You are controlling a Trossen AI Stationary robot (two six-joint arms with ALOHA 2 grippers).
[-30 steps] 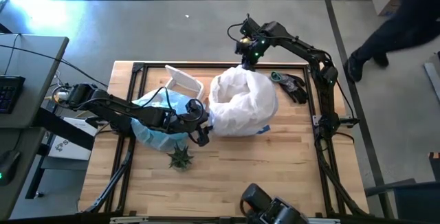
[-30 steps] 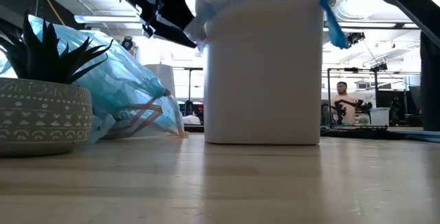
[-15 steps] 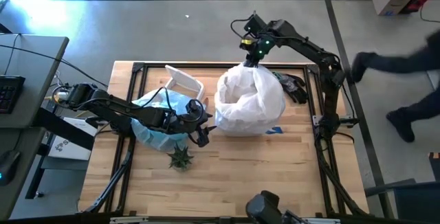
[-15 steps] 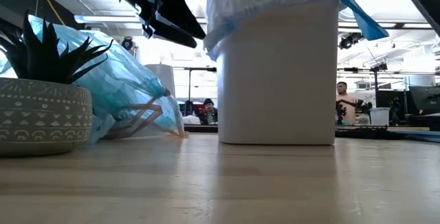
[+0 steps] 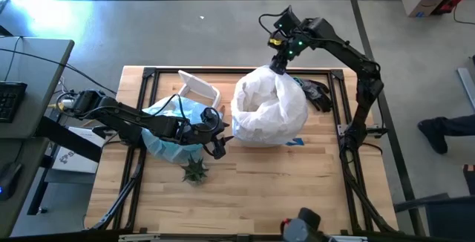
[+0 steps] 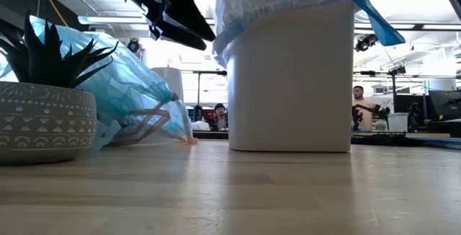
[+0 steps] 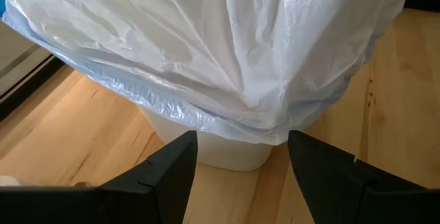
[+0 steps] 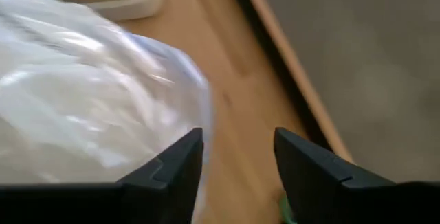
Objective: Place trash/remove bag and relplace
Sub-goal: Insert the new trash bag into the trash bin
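While the right hand (image 5: pixel 280 62) hangs over the desk's far edge w/ fingers spread and nothing between them, it sits just above the far rim of the white bin (image 6: pixel 290 76). A fresh whitish bag (image 5: pixel 269 102) lines that bin, its top folded out over the rim, a blue tie strip (image 6: pixel 373 19) sticking out on one side. Left hand (image 5: pixel 220 139) waits near the desk's middle, fingers spread, empty, just beside the bin's left side. Behind it, toward the left edge, the light-blue bag (image 5: pixel 172 127) lies slumped on the desk (image 5: pixel 297 182), apart from the bin. Small potted plant (image 5: pixel 195 170) stands near the front of that bag. White lid (image 5: pixel 199 90) lies by the far edge.
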